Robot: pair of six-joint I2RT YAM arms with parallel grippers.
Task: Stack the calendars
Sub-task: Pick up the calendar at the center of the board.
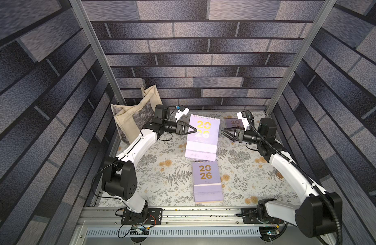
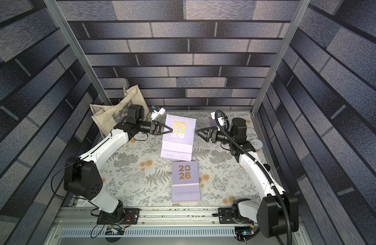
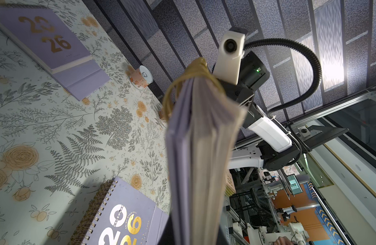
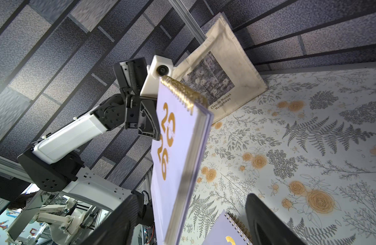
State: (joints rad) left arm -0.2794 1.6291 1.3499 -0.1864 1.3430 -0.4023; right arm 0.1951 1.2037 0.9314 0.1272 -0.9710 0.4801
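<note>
one floral surface (image 1: 153, 169). one beige tote bag (image 1: 127, 119), rear left. three lilac calendars in view: front calendar (image 1: 207, 182) flat, front centre; rear calendar (image 1: 232, 123) flat, rear right; raised calendar (image 1: 202, 140), centre. left tool (image 1: 194, 130) clamped on raised calendar's edge. right tool (image 1: 222, 132) jaws wide, empty, just beside it.
</note>
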